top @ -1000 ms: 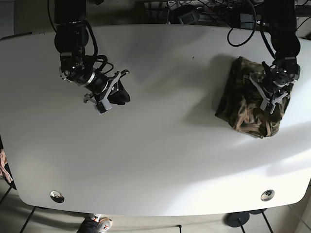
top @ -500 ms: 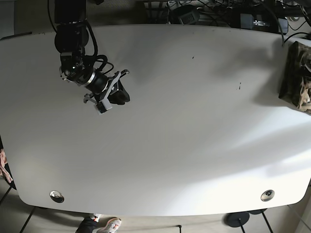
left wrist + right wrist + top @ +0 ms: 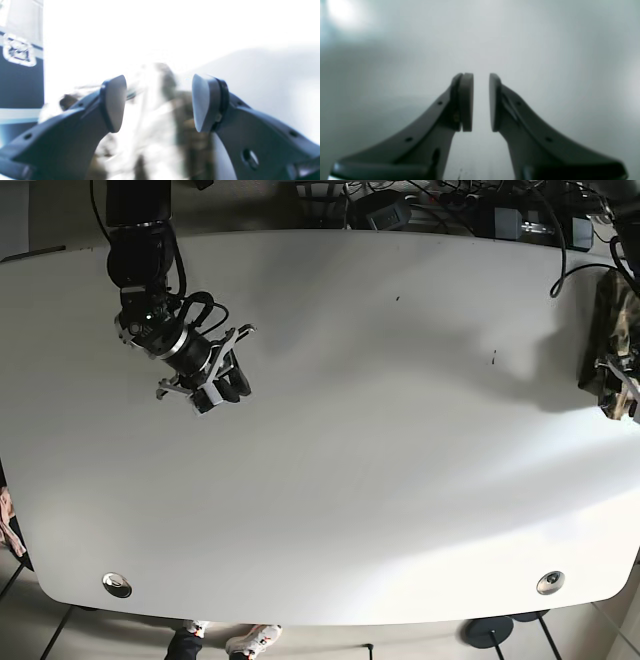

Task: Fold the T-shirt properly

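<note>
We see the T-shirt (image 3: 612, 340) bunched at the white table's (image 3: 350, 460) far edge; the base view and the blurred left-wrist view show the left gripper (image 3: 159, 102) part open, apparently just above it. The right gripper (image 3: 481, 102), well apart, is narrowly parted, holding nothing.

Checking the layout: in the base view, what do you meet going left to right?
Right gripper → bare table → small dark mark → T-shirt at the right edge, by the left gripper.
</note>
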Controlling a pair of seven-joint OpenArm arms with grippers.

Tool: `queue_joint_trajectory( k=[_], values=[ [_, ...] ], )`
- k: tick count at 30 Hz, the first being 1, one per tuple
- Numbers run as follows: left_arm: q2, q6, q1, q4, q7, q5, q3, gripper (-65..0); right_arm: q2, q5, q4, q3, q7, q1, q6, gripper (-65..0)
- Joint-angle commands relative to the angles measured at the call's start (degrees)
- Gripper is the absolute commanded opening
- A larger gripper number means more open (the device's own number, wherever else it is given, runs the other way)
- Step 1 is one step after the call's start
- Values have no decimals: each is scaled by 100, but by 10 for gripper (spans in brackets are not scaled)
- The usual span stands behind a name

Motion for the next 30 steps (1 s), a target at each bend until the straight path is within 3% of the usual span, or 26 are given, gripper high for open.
queue_joint_trajectory(
  k=[1,6,13,19,26,30],
  values=[
    [292,30,-33,873,-131,-92,-58,-272,-214,-194,261,420,577,-112,-77,-542],
    [1435,645,706,2297,-131,-57,-286,-272,-355,-590,401,992,1438,-560,-77,-542],
    [3017,1260,2147,3871,-122,-57,-295,-272,-355,-572,480,1484,2441,-1615,-77,-542],
    [4213,1322,3563,4803,-149,-57,-313,-307,-346,-555,480,1572,3372,-2740,-77,-542],
    [5075,1322,5717,5436,-140,75,-304,-312,-144,351,480,1818,3750,-4226,-77,-542],
    [5082,1322,6297,5400,-140,224,-304,-312,5,694,445,1818,3750,-4991,-77,-542]
  ],
)
